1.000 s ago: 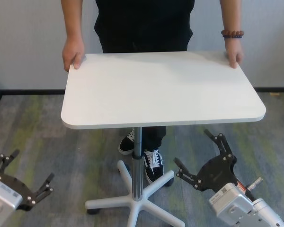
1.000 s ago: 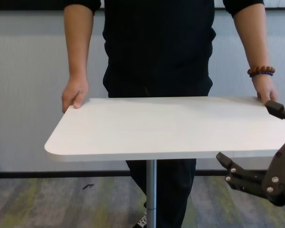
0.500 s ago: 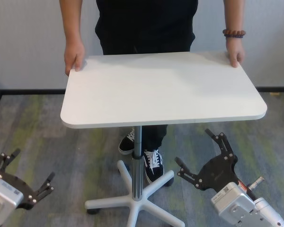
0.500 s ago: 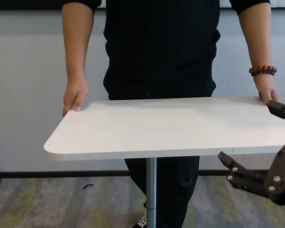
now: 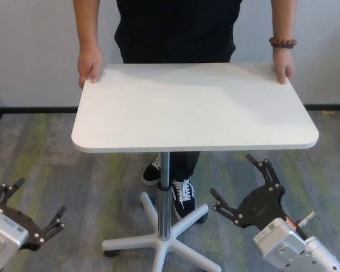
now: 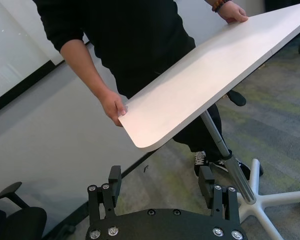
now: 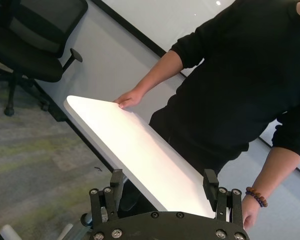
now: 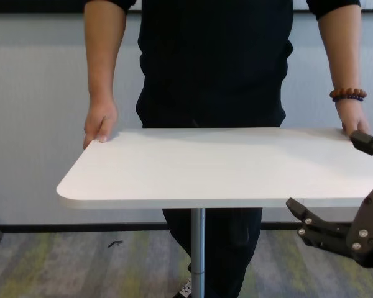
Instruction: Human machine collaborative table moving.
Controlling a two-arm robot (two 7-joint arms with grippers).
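The table is a white rounded tabletop on a slim silver pole. The human, in a black shirt, stands at its far side. One hand grips the far left corner, and the other hand, with a beaded bracelet, grips the far right corner. My left gripper hangs open low at the near left, well below the tabletop and apart from it. My right gripper is open below the near right edge and holds nothing. From the chest, its jaws appear above and below the table's edge.
A white five-star caster base stands on grey-green carpet under the table. The human's black sneakers are beside the pole. A grey wall runs behind. A black office chair stands off to one side.
The human's hands and the tabletop have shifted slightly, the far side drifting right. Both grippers stay open and have barely moved.
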